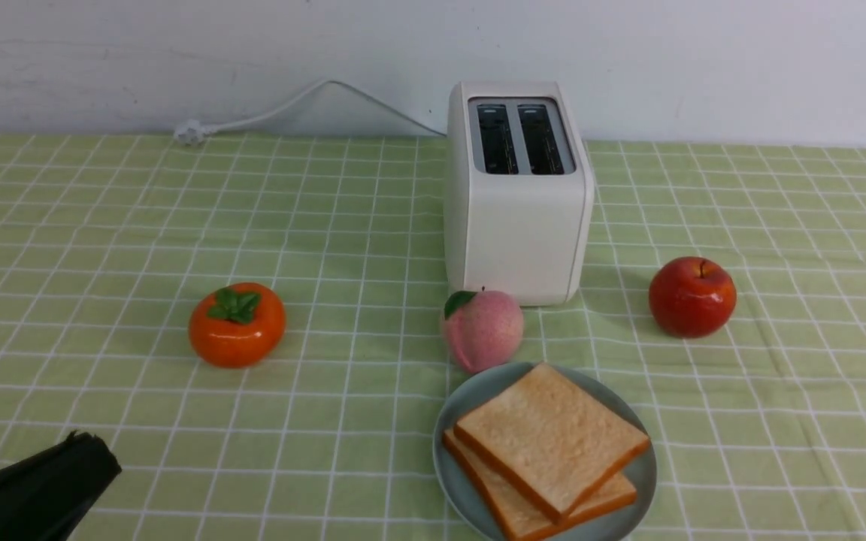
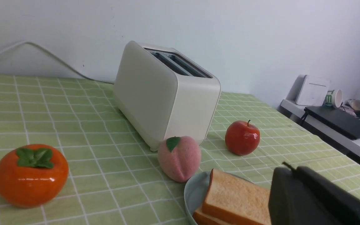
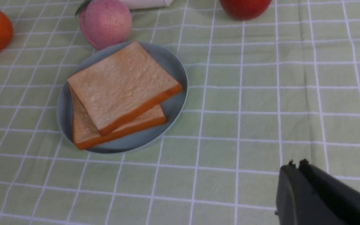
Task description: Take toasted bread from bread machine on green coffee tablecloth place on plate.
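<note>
Two slices of toasted bread (image 1: 549, 439) lie stacked on the pale blue-grey plate (image 1: 452, 428), near the front edge of the green coffee tablecloth (image 1: 102, 225). Behind it the white bread machine (image 1: 516, 225) stands with both dark slots empty. My left gripper (image 1: 95, 447) is shut and empty at the front left, far from the plate; the left wrist view shows its tip (image 2: 287, 168) beside the toasted bread (image 2: 236, 197). My right gripper (image 3: 295, 164) is shut and empty over bare cloth, off to the side of the plate (image 3: 175, 67); the front view does not show it.
A pink peach (image 1: 482, 329) touches the plate's far rim, right in front of the toaster. An orange persimmon (image 1: 237, 324) sits at the left and a red apple (image 1: 692, 295) at the right. The toaster's white cord (image 1: 283, 109) runs along the wall.
</note>
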Tool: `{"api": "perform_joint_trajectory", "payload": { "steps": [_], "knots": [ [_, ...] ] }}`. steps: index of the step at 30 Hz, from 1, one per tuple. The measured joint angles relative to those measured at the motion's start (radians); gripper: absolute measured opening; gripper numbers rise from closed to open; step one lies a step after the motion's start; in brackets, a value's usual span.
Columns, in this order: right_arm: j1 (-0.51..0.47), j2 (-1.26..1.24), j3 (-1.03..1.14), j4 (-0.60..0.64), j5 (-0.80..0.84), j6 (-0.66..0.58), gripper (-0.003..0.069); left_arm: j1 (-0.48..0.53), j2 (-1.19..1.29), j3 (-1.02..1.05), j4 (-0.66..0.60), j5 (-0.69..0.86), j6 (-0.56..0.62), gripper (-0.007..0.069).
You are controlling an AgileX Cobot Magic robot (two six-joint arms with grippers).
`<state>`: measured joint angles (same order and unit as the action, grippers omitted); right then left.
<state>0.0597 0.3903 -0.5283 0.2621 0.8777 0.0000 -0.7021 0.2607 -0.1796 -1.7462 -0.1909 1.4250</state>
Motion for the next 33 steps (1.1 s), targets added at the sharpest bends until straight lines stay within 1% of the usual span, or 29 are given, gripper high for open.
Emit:
{"api": "perform_joint_trajectory", "payload": {
  "steps": [2,9,11,13,15,16,17,18,19,21,24,26,29,33],
  "knots": [
    [0.033,0.000,0.050,0.001,0.002,0.000,0.0005,0.000,0.000,0.000,0.000,-0.001,0.000,-0.0013],
    [0.042,0.000,0.079,0.006,0.006,0.000,0.0011,0.000,0.000,0.000,-0.001,-0.002,0.000,-0.0013],
    [0.043,-0.012,0.087,-0.038,-0.032,0.000,0.0011,0.000,0.000,0.000,-0.001,-0.002,0.000,-0.0013],
    [0.043,-0.051,0.113,-0.085,-0.106,0.000,0.0004,0.000,0.000,0.000,-0.001,-0.002,0.000,-0.0013],
    [0.043,-0.118,0.189,-0.141,-0.247,0.000,-0.0012,0.000,0.000,0.000,-0.001,-0.002,0.000,-0.0013],
    [0.043,-0.133,0.208,-0.146,-0.260,0.000,-0.0013,0.000,0.000,0.000,-0.001,-0.002,0.000,-0.0013],
    [0.043,-0.199,0.282,-0.183,-0.363,0.011,-0.0019,0.000,0.000,0.000,-0.001,-0.002,0.000,-0.0012],
    [0.043,-0.234,0.340,-0.201,-0.419,0.022,-0.0020,0.000,0.000,0.000,-0.001,-0.002,0.000,-0.0011],
    [0.043,-0.243,0.351,-0.209,-0.430,0.031,-0.0020,0.000,0.000,0.000,-0.001,-0.002,0.000,-0.0011],
    [0.043,-0.357,0.500,-0.262,-0.536,0.118,-0.0020,0.000,0.000,0.000,-0.001,-0.002,0.000,-0.0009],
    [0.043,-0.395,0.546,-0.324,-0.501,0.221,-0.0020,0.000,0.000,0.000,-0.001,-0.003,-0.001,-0.0006],
    [0.043,-0.401,0.546,-0.362,-0.492,0.260,-0.0020,0.000,0.000,0.000,-0.001,-0.003,-0.002,-0.0004],
    [0.043,-0.401,0.545,-0.400,-0.488,0.281,-0.0020,0.000,0.000,0.000,-0.001,-0.003,-0.002,-0.0002],
    [0.043,-0.401,0.545,-0.412,-0.487,0.290,-0.0020,0.000,0.000,0.000,-0.001,-0.004,-0.002,0.0000]
  ]
}}
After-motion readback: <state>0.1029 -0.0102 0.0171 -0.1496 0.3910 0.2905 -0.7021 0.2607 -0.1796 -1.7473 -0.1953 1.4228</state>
